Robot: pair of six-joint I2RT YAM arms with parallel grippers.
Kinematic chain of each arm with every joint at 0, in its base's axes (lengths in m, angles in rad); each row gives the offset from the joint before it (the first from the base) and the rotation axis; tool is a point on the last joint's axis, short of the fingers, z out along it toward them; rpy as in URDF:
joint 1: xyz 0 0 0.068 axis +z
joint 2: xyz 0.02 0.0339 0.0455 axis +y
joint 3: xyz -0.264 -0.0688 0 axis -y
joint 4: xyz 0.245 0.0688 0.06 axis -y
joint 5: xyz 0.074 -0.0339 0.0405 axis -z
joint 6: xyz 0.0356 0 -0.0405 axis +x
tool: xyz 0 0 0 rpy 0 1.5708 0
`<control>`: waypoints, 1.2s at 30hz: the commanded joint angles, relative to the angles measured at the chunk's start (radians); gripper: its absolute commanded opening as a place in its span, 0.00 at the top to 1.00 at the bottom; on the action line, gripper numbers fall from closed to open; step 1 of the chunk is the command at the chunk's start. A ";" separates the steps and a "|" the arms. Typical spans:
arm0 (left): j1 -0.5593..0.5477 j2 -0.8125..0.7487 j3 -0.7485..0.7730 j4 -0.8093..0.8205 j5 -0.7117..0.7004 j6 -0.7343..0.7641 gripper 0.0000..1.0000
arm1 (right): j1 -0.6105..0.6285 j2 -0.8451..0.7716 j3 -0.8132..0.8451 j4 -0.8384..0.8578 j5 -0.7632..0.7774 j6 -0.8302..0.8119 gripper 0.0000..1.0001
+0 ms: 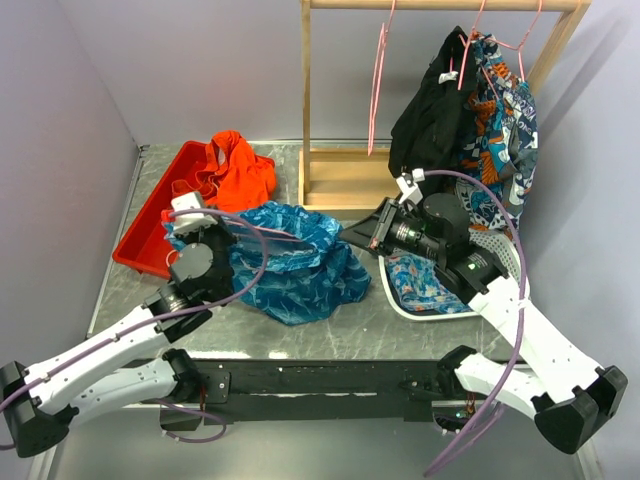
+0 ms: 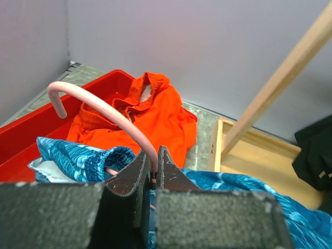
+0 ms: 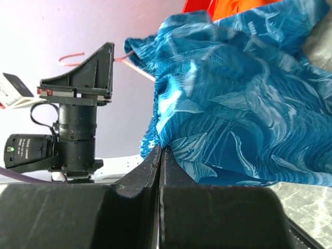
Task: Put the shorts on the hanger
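Observation:
The teal leafy-print shorts (image 1: 290,262) are held up above the table between the arms. My left gripper (image 1: 212,232) is at their left edge, shut on the thin pink hanger (image 2: 98,106) just below its hook; the rest of the hanger is partly hidden in the fabric. The shorts show on both sides of the jaws in the left wrist view (image 2: 78,158). My right gripper (image 1: 347,236) is at the shorts' right edge, jaws closed with the fabric (image 3: 233,104) rising from their tips. The hanger hook (image 3: 70,56) and left gripper (image 3: 85,78) show in the right wrist view.
A red bin (image 1: 145,235) with a plain orange garment (image 1: 238,172) stands at the back left. A wooden rack (image 1: 340,180) at the back holds a spare pink hanger (image 1: 378,90), a black garment (image 1: 430,120) and a floral garment (image 1: 505,130). A white basket (image 1: 505,255) sits under the right arm.

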 commanded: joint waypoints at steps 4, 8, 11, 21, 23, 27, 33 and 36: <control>-0.050 0.066 0.116 -0.010 0.102 -0.008 0.99 | 0.081 0.065 0.220 -0.035 0.049 -0.009 1.00; -0.092 0.078 0.165 -0.024 0.168 -0.020 0.99 | 0.081 0.103 0.284 -0.062 0.069 -0.021 1.00; -0.133 0.097 0.202 -0.049 0.176 -0.026 0.99 | 0.081 0.134 0.330 -0.072 0.066 -0.031 1.00; -0.150 0.072 0.458 -0.267 0.286 -0.040 0.99 | 0.013 0.174 0.521 -0.252 0.096 -0.205 1.00; -0.150 0.109 0.579 -0.340 0.316 -0.042 0.99 | 0.012 0.178 0.566 -0.269 0.069 -0.233 1.00; -0.150 0.175 0.776 -0.504 0.345 -0.048 0.99 | 0.013 0.155 0.623 -0.281 0.037 -0.329 1.00; -0.150 0.270 0.905 -0.679 0.389 -0.071 0.99 | 0.015 0.100 0.618 -0.247 -0.025 -0.425 0.94; -0.150 0.287 0.790 -0.659 0.390 -0.097 0.99 | 0.029 0.086 0.575 -0.256 -0.028 -0.474 0.96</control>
